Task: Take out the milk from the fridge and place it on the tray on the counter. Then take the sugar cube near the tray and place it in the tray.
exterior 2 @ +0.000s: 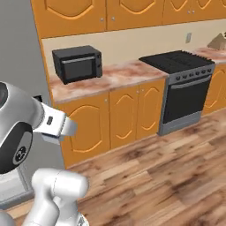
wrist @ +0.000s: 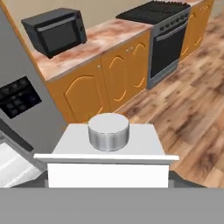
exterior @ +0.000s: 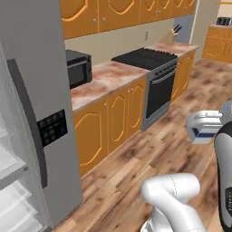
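Observation:
The milk (exterior: 203, 127) is a small white carton with a dark blue band, held in the air over the wooden floor, well to the right of the fridge (exterior: 38, 81). In the hand view its round grey cap and white top (wrist: 108, 131) sit right in front of the camera. My gripper (wrist: 109, 180) is shut on the milk, with a dark finger at each lower side of it. The carton (exterior 2: 57, 125) also juts from the hand in the right base view. The counter (exterior: 108, 78) runs past the fridge. The tray and the sugar cube are out of view.
A black microwave (exterior 2: 77, 63) stands on the counter (exterior 2: 123, 76) near the fridge (wrist: 22, 105). A black stove (exterior: 149, 61) follows further along. White fridge shelves (exterior: 11, 179) show at the lower left. Orange wall cabinets (exterior 2: 110, 13) hang above. Wooden floor (exterior 2: 176, 172) lies open ahead.

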Controlling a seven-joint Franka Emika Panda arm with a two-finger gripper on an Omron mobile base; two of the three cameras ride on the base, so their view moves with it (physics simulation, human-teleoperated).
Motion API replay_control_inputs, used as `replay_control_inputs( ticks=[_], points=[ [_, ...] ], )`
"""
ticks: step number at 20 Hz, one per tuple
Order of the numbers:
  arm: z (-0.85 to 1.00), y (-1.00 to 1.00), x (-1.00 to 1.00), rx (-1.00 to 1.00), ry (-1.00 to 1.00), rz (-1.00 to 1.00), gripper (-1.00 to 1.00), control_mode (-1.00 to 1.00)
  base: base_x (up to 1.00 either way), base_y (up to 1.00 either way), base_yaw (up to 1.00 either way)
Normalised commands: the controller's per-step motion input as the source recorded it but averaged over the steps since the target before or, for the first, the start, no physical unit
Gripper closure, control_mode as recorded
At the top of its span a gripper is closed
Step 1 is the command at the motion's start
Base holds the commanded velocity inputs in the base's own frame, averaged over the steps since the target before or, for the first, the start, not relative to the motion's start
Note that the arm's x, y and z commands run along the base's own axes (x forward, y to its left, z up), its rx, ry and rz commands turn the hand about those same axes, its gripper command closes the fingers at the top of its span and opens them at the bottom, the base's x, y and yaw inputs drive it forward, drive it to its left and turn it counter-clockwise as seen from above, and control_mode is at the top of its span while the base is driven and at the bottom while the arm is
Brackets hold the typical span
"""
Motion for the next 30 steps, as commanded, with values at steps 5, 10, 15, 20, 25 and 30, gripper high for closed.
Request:
replay_control_inputs(
  ticks=[5,10,15,20,25,30],
  points=[
    [0.00,0.00,0.00,0.00,0.00,0.00,1.00,1.00,0.00,-0.41,-0.86],
    [0.00,0.00,0.00,0.00,0.00,0.00,1.00,1.00,0.08,-0.54,-0.83],
    [0.00,0.00,0.00,0.00,0.00,0.00,1.00,1.00,1.00,-0.07,-0.20],
    [0.00,0.00,0.00,0.00,0.00,0.00,1.00,1.00,1.00,-0.03,-0.01],
    [0.00,0.00,0.00,0.00,0.00,0.00,1.00,1.00,1.00,0.02,0.00],
    [0.00,0.00,0.00,0.00,0.00,0.00,1.00,1.00,1.00,0.56,-0.14]
  ],
)
